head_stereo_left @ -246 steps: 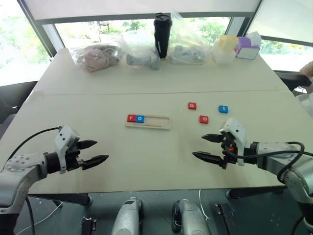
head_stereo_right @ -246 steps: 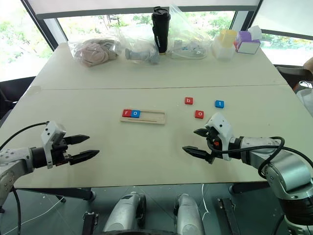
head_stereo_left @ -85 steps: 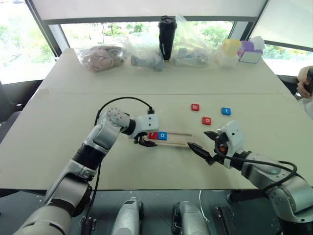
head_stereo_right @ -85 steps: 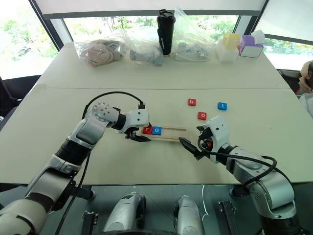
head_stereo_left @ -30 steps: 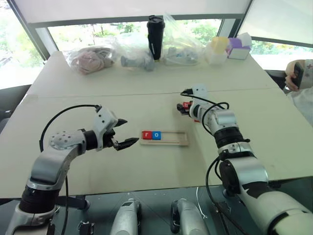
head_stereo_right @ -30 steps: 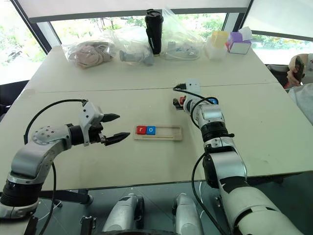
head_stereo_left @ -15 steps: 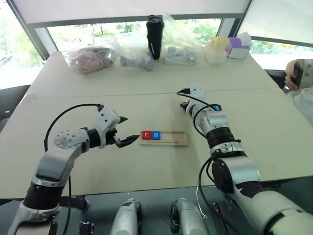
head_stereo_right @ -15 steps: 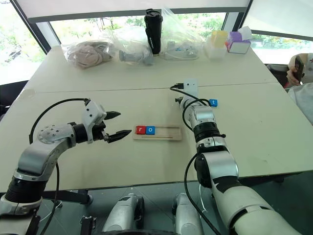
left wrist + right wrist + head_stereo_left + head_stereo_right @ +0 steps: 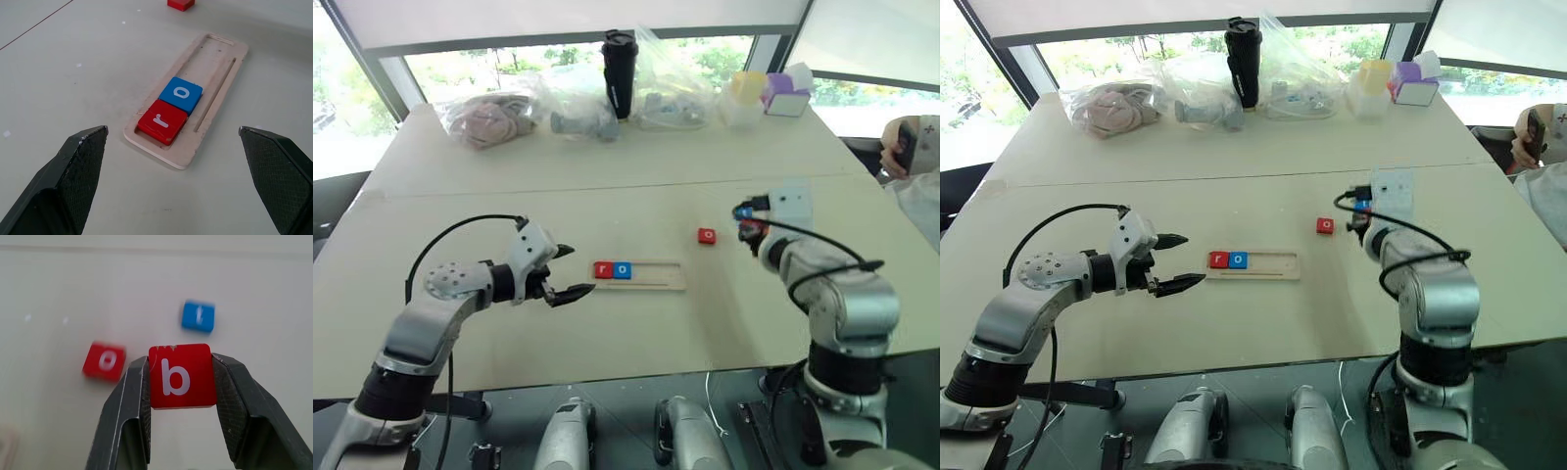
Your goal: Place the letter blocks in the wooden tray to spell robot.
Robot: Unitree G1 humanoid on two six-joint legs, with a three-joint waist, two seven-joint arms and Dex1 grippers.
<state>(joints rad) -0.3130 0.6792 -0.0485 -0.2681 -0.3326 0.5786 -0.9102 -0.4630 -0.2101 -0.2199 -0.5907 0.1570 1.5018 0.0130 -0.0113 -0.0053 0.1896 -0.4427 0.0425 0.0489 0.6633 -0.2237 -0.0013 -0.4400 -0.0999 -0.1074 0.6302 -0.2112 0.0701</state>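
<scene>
Pulled back off the table, right gripper (image 9: 178, 377) clamped on red b block (image 9: 181, 376).
Red o block (image 9: 104, 362) and blue t block (image 9: 198, 316) beyond it; left gripper (image 9: 173, 142) spread wide, facing wooden tray (image 9: 213, 73) with r, o seated.

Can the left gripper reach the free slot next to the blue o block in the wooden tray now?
Probably yes: the left gripper is open beside the wooden tray, near the red r block end, with nothing between.

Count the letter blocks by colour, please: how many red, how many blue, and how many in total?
Red: 3, the r in the wooden tray, the b in the right gripper, the o on the table.
Blue: 2, the o in the tray, the t on the table.
Total: 5
</scene>
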